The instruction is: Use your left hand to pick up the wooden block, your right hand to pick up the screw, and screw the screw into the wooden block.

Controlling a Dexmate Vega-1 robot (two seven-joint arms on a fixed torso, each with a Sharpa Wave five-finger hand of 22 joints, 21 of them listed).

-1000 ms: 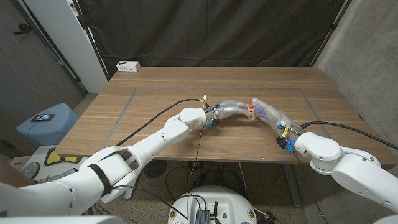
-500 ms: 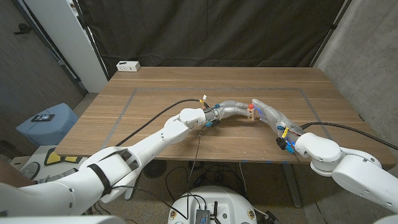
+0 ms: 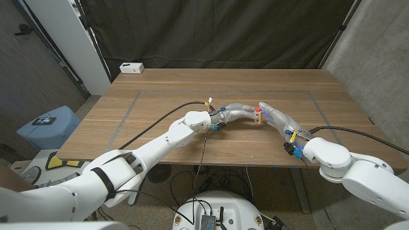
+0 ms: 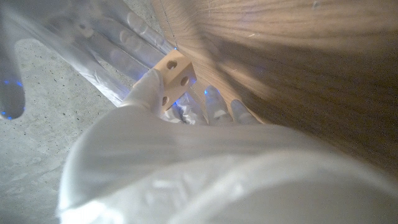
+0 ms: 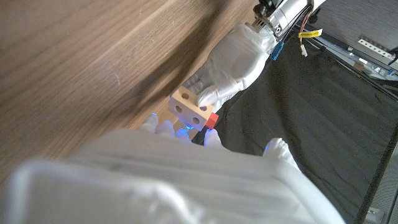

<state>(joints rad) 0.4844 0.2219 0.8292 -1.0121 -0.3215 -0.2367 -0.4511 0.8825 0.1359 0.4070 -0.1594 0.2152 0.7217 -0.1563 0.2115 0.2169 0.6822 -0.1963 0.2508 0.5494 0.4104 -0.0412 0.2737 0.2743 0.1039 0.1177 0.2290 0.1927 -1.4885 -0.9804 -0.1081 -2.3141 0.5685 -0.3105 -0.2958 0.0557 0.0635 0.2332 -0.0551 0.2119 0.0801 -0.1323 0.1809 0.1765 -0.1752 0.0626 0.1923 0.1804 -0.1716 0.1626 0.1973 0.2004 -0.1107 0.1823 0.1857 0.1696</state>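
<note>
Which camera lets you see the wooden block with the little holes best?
The right wrist view: the block is sharp, showing holes on its faces, the left hand gripping it and something red beside it. The left wrist view shows the block too, partly behind fingers. In the head view it is tiny between both hands.

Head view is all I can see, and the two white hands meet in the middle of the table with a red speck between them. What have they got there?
Observer: The right wrist view shows the left hand gripping a small wooden block with round holes in its faces and the thumb pressed on top.
Visitor: And the red speck?
Observer: That is the red screw. It sits right beside a corner of the block, close to the fingertips of the right hand. I cannot tell whether those fingers are pinching it.
</note>
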